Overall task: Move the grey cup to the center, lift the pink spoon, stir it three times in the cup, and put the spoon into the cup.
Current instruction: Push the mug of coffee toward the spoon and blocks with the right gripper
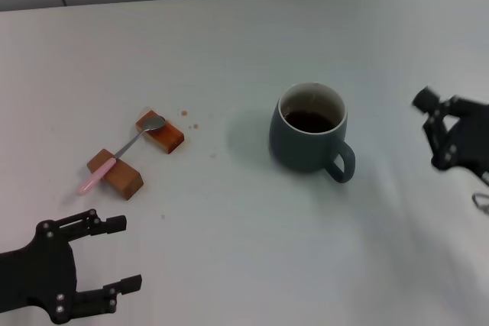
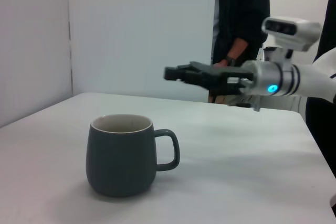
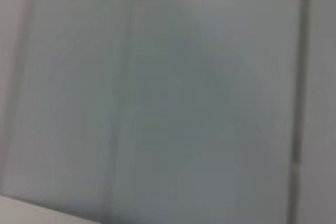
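The grey cup [image 1: 308,141] stands upright near the middle of the table with dark liquid inside and its handle toward my right arm; it also shows in the left wrist view [image 2: 121,154]. The pink spoon [image 1: 121,154] lies across two brown wooden blocks at the left, with its metal bowl on the far block. My left gripper [image 1: 121,256] is open and empty at the near left, short of the spoon. My right gripper [image 1: 432,131] is closed and empty, to the right of the cup and apart from it; it also shows above the table in the left wrist view [image 2: 173,73].
Two brown wooden blocks [image 1: 116,172] [image 1: 162,133] support the spoon. A few small brown spots [image 1: 189,120] mark the white table [image 1: 229,250]. The table's far edge meets a wall. A person [image 2: 239,30] stands behind the table in the left wrist view. The right wrist view shows only a blurred grey surface.
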Controlling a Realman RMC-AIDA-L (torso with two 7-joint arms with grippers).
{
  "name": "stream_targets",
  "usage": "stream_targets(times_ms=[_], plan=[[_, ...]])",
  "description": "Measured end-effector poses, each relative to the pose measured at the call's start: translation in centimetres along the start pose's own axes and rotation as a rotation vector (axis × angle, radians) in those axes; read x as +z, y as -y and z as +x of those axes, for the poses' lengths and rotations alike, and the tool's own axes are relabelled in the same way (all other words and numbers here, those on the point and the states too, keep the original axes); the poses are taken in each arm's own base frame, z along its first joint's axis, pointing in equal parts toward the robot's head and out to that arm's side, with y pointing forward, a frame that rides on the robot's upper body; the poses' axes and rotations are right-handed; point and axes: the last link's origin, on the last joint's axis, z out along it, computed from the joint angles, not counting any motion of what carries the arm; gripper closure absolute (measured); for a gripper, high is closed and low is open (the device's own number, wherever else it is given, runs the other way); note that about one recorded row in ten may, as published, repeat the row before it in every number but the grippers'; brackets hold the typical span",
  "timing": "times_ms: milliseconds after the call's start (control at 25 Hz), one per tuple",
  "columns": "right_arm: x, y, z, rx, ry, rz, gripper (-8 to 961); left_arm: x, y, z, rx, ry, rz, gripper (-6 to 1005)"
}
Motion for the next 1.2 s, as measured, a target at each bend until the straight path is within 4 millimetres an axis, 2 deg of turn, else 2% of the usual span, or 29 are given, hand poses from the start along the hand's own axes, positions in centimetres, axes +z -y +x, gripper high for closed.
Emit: stream_targets(times_ms=[160,400,520,880,1200], plan=[[1.8,1.1,1.4,0.0,-0.102,0.053,938,0.0,0.1,0.1,0.004,0.0,-0.001,233],[5.1,1.5,2.6,-0.022,-0.219,0.022,938,0.2,0.1,0.1,0.008,-0.004,-0.001,234],[6.1,1.4,2.9,-0.04,-0.258,-0.007,938,0.1,0.3,0.2,0.011,-0.009,0.009,235],[8.3,0.2,3.2,-0.047,-0.297,-0.075,939,0.0,0.6,0.6,0.019,-0.014,0.017,237],[9.3,-1.2,3.2,-0.028,-0.297,-0.131,938,0.0,0.5,0.7,0.016,-0.025,0.006,240]])
